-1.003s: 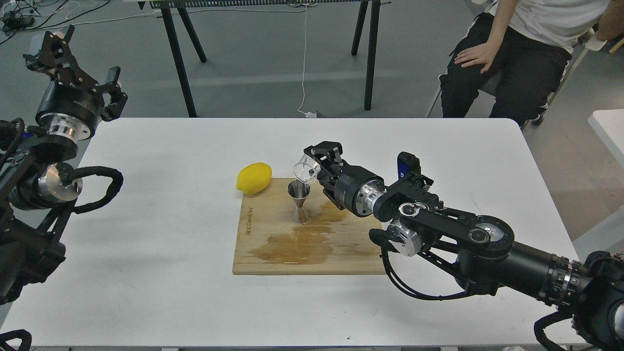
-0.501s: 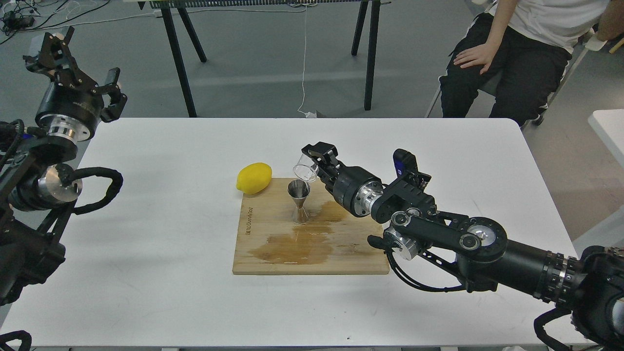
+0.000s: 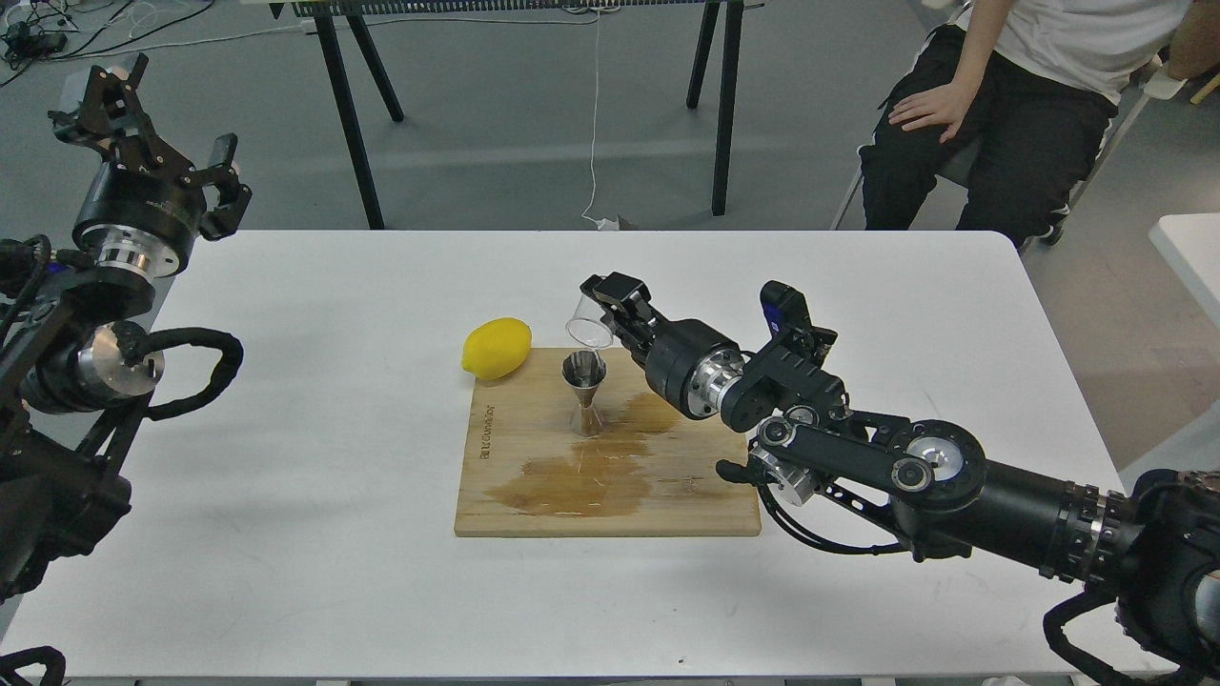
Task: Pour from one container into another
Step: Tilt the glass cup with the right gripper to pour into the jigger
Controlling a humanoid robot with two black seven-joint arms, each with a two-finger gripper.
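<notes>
Inspector: Above the board (image 3: 534, 495), what are you gripping?

Robot: I am clamping my right gripper (image 3: 602, 307) on the glass cup (image 3: 589, 324), fingers closed on its wall, holding it tilted just over the jigger (image 3: 582, 391), which is standing upright on the wet board.

Inspector: Handling?

Robot: I am judging the glass light, rigid, slick and breakable, best held mid-wall with modest force. The jigger looks top-heavy on its narrow waist.

Inspector: Other arm? Counts?

Robot: My left gripper (image 3: 143, 133) is hanging raised beside the table (image 3: 286, 305), fingers spread, holding nothing. I am counting one cup, one jigger, one lemon (image 3: 497, 348), one board
</notes>
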